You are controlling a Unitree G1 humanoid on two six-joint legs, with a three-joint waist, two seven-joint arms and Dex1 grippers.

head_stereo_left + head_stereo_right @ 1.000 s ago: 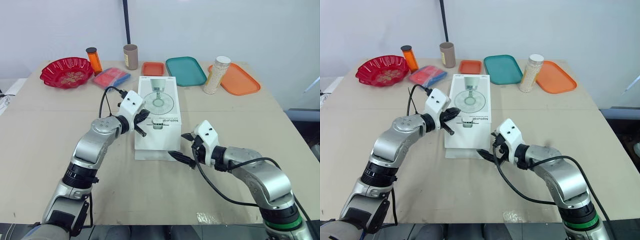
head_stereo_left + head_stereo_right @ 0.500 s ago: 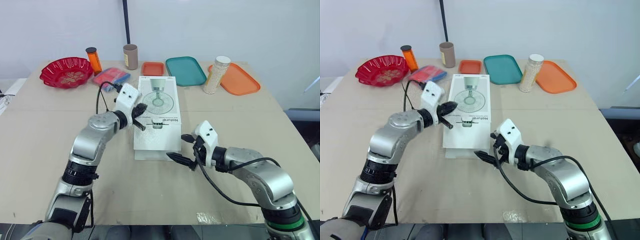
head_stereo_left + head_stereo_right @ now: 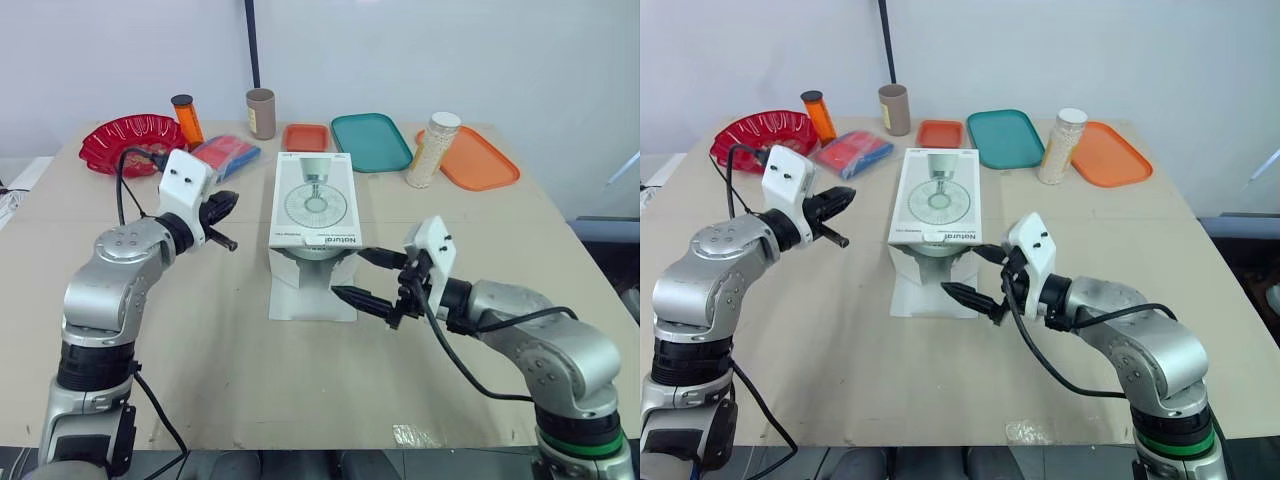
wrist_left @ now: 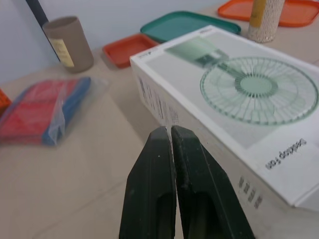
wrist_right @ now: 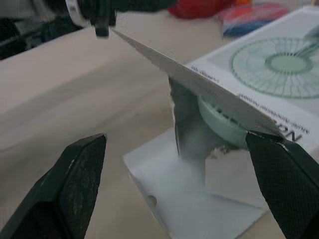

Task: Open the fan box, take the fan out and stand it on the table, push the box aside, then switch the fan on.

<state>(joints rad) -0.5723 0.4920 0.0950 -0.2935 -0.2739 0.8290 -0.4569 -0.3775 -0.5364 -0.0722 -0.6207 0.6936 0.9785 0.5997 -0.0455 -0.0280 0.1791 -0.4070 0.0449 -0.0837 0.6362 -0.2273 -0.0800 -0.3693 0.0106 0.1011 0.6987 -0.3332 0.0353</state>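
I have the box [image 3: 315, 205] open, fan [image 5: 219, 127] inside, right tool [image 3: 347, 272] spread at its mouth, left tool [image 4: 167, 132] pressed together aside; extraction, push and switch-on remain.

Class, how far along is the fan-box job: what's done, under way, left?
Done: the fan box has its near flap open. In hand: the open right tool sits at the opening, the fan inside. Left: take fan out, stand it, push box aside, switch on.

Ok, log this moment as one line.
fan box: near flap open | fan: inside box | left gripper: shut, apart | right gripper: open, at opening
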